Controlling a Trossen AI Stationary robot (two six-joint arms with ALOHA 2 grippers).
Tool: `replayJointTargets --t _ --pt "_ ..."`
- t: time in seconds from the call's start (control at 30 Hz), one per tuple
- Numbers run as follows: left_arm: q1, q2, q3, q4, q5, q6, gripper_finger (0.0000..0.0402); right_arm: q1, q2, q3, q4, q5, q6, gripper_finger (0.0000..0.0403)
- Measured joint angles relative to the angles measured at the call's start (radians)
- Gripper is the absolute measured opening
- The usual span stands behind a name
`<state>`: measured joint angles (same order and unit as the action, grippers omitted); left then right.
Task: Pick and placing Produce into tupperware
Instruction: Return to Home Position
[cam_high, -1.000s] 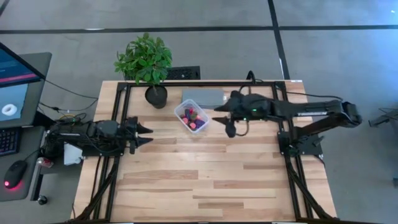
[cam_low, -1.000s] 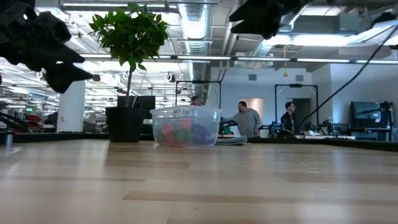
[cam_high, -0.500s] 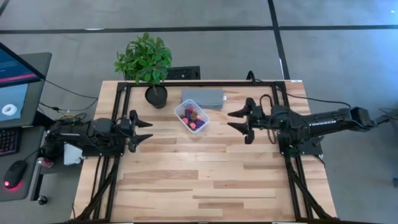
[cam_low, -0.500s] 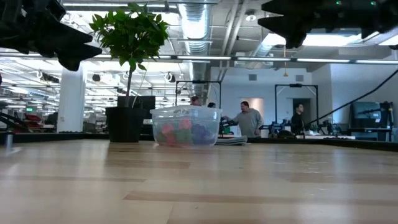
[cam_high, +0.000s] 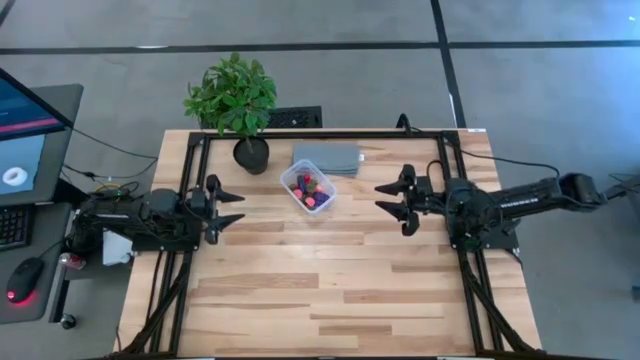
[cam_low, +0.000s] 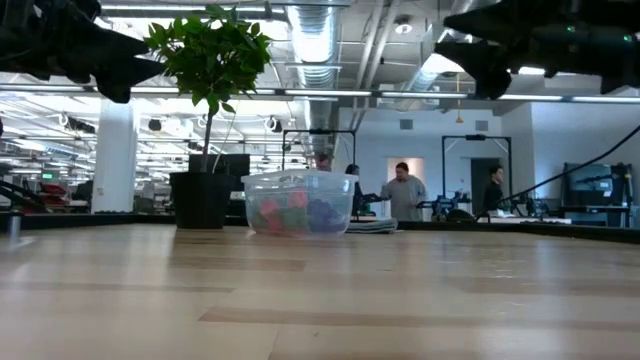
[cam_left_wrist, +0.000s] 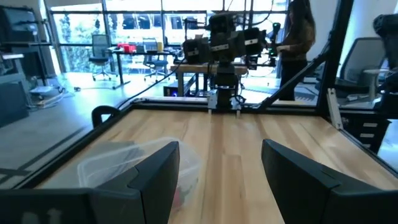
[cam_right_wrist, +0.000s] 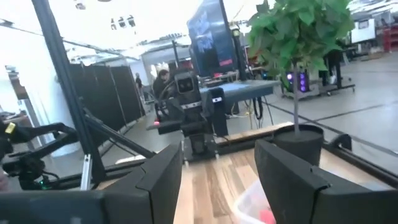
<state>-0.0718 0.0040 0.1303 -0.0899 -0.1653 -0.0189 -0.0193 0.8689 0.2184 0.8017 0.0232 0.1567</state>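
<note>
**Desk with tupperware of produce; both hands empty**

Tupperware: clear, round-cornered, at the far middle of the desk, just beside a flat grey slab and near a potted plant. Produce: red, pink and dark purple pieces lying inside it; in the low view they are a coloured blur through its wall.
Left hand: above the desk's left side, fingers spread wide, holding nothing, pointed at the desk's middle.
Right hand: above the right side, fingers spread wide, holding nothing, pointed at the tupperware and well apart from it.
Monitor: off the desk to the left; its writing is too small to read.
People: standing in the room beyond.
</note>
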Motion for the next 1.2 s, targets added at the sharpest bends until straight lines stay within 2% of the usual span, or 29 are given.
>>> replayJointTargets --t 0.2,0.4,0.53,0.7,0.93,1.03,1.2 --pt "0.0 0.0 0.0 0.033 0.056 0.0 0.0219 0.014 -0.09 -0.123 0.14 0.001 0.031 0.0225" --pt "0.0 0.0 0.0 0.04 0.059 0.012 0.0219 0.044 -0.194 -0.212 0.224 0.013 0.018 0.0225" --pt "0.0 0.0 0.0 0.081 0.055 0.049 0.0219 0.08 -0.266 -0.212 0.172 0.024 -0.024 0.0225" --pt "0.0 -0.002 0.0 0.162 0.054 0.119 0.0219 0.129 -0.366 -0.212 0.095 0.103 -0.09 0.0225" --pt "0.0 -0.002 0.0 0.152 0.054 0.127 0.0219 0.164 -0.55 -0.212 0.001 0.168 -0.198 0.0225" --pt "0.0 -0.002 0.0 0.152 0.049 0.128 0.0219 0.151 -0.636 -0.212 -0.092 0.188 -0.195 0.0225" --pt "0.0 -0.002 0.0 0.152 0.038 0.137 0.0219 0.127 -0.78 -0.212 -0.297 0.16 -0.127 0.0225"
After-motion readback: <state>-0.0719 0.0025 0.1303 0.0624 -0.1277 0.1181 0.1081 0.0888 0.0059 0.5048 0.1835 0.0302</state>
